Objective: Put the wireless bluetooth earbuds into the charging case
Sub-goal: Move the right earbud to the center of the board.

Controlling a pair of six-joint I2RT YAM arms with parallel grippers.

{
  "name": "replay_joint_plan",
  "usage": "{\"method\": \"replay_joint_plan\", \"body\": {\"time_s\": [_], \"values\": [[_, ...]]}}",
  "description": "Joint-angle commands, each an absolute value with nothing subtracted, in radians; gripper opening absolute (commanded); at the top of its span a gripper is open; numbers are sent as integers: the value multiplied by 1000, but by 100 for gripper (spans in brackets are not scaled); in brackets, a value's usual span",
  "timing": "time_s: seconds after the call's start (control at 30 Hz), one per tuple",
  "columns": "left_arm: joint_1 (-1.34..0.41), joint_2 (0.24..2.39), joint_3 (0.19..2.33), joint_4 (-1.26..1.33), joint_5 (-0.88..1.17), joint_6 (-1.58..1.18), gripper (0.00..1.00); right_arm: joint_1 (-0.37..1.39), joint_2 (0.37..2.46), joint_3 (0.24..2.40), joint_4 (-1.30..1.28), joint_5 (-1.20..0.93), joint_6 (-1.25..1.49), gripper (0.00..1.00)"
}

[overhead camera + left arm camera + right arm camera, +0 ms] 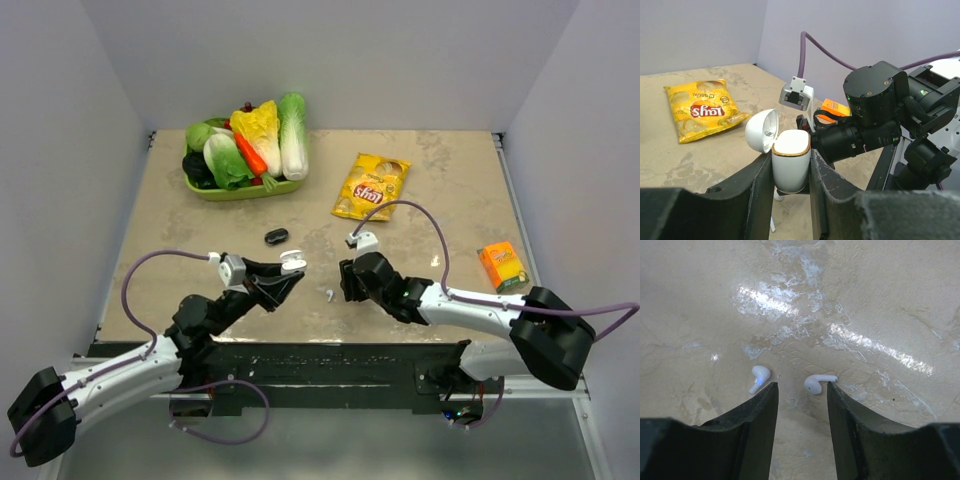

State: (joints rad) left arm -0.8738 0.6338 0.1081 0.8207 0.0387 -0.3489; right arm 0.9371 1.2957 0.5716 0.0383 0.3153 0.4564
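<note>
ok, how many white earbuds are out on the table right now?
2. One white earbud lies on the table just outside the right tool's finger, another between its fingers. The left tool's open charging case could hide more.

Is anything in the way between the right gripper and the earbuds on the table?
Nothing visible. The open right gripper hovers over the table, with the blue-lit earbud and the plain earbud lying just past its fingertips.
</note>
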Motion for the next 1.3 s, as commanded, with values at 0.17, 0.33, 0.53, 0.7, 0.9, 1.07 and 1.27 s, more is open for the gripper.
{"method": "replay_joint_plan", "body": {"time_s": [0.17, 0.33, 0.53, 0.7, 0.9, 1.07, 1.27], "values": [[-882, 612, 109, 838, 14, -357, 0, 940, 1324, 597, 60, 345, 466, 45], [-887, 601, 110, 821, 9, -356, 0, 939, 1321, 588, 35, 373, 500, 26], [-891, 600, 110, 805, 3, -356, 0, 939, 1344, 583, 20, 385, 525, 1], [-893, 600, 115, 795, 3, -359, 0, 940, 1413, 620, -15, 374, 546, 0], [-894, 601, 115, 792, 3, -362, 0, 939, 1456, 621, -5, 351, 574, 0], [-894, 601, 114, 784, 3, -364, 0, 939, 1502, 643, 26, 344, 572, 0], [-894, 592, 115, 767, 2, -364, 0, 911, 1555, 695, 44, 327, 565, 0]]}}
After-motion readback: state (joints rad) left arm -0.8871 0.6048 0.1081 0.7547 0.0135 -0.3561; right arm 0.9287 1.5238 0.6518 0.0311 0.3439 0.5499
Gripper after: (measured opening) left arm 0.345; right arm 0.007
